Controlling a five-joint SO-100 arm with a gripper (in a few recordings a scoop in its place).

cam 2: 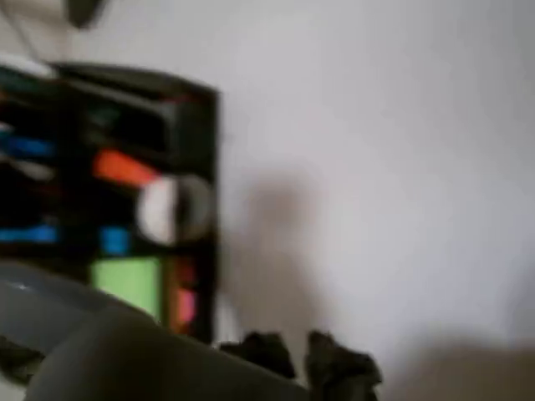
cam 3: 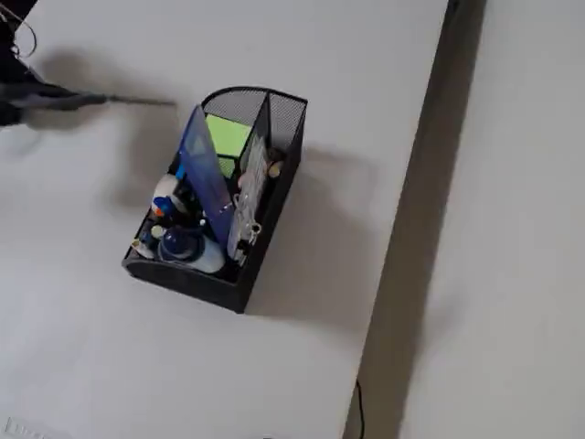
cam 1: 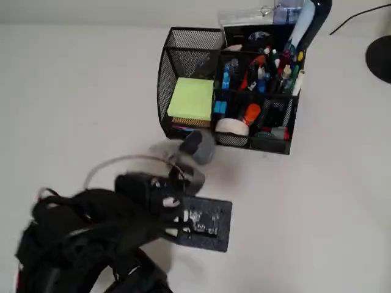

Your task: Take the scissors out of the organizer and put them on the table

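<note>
Scissors (cam 1: 194, 148) blurred, held up off worktop (cam 1: 317, 201) just in front of organizer (cam 1: 227, 91).
Tool (cam 1: 183, 160) closed on grey handles; blades (cam 3: 137, 101) point toward organizer. No writing legible. Green pad (cam 1: 191, 99), tape roll (cam 1: 233, 126) inside.

scissors (cam 3: 91, 99) smeared by motion blur at fixed view's far left edge, handles cut off, gripper (cam 1: 194, 146) a black blur overhead, jaw state unreadable, organizer (cam 2: 109, 200) blurred and cropped left in wrist view
</note>
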